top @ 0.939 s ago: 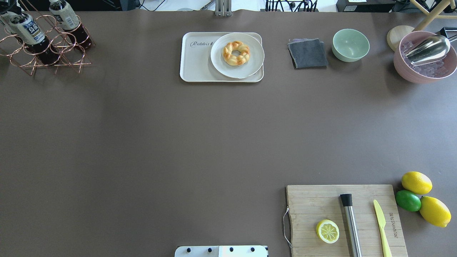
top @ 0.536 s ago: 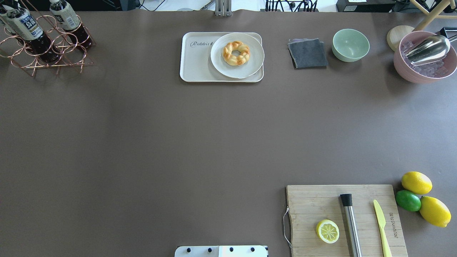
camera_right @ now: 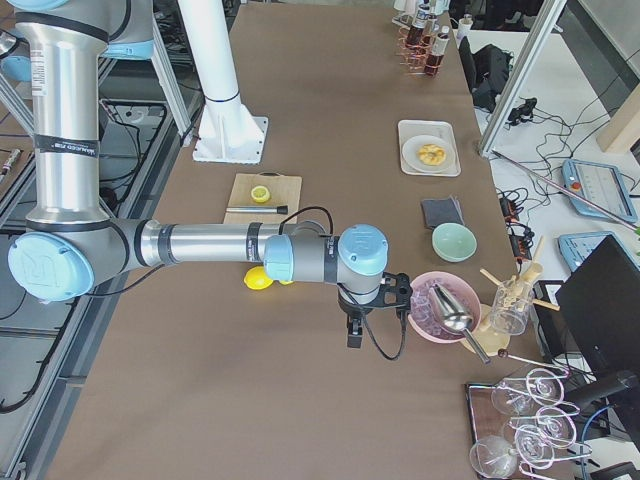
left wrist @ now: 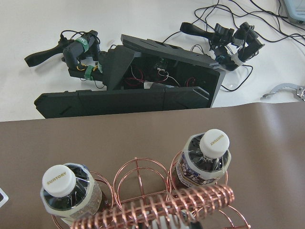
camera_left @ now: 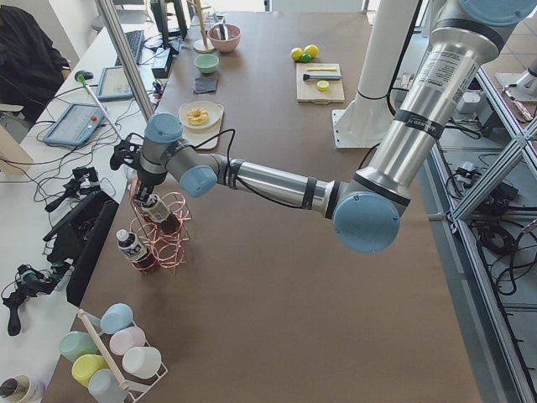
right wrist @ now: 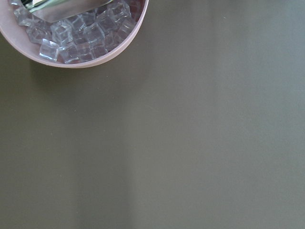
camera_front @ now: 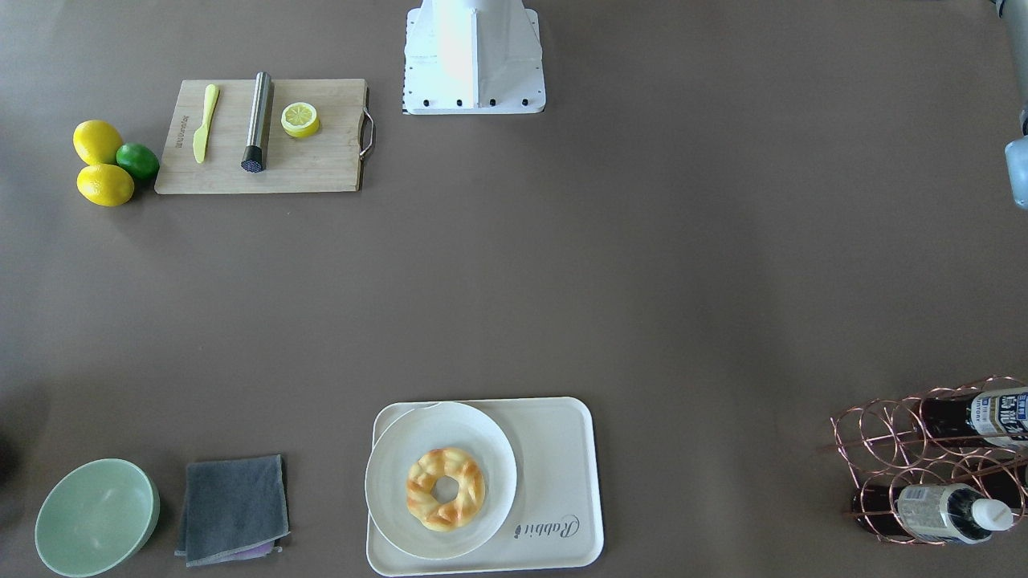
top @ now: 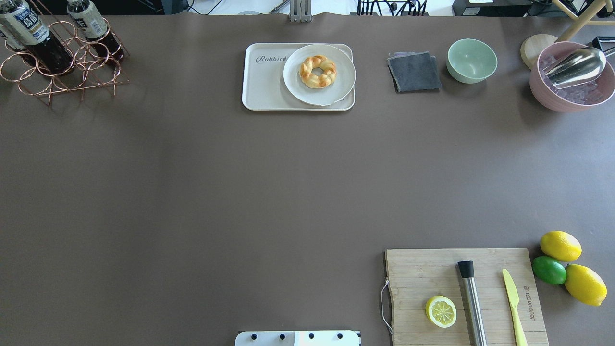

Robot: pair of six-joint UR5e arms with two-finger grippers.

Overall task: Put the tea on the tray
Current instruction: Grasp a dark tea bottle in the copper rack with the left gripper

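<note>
Left gripper: over the copper wire rack at the table's far left corner. It shows only from the side, so jaw state cannot be told.

Tea: navy-labelled bottle, leaning cap-up in a rack ring. The paler-labelled bottle sits one ring away.

Handling, judged: the bottle is full, so heavy for its size. The walls should be stiff enough, but the label film is likely slick. Best hold is across the shoulder just under the cap, above the wire. Draw it along the ring's axis, since the light rack may lift with it.

Table: flat, matte brown, open between rack and tray.

Tray: mid far edge. A plate with a braided bread ring covers most of it. The lettered end is bare, which is the likely landing spot.

Right gripper: over bare table near the pink ice bowl. Jaws cannot be told.

Beyond the edge: white bench, black casing, cables.
</note>
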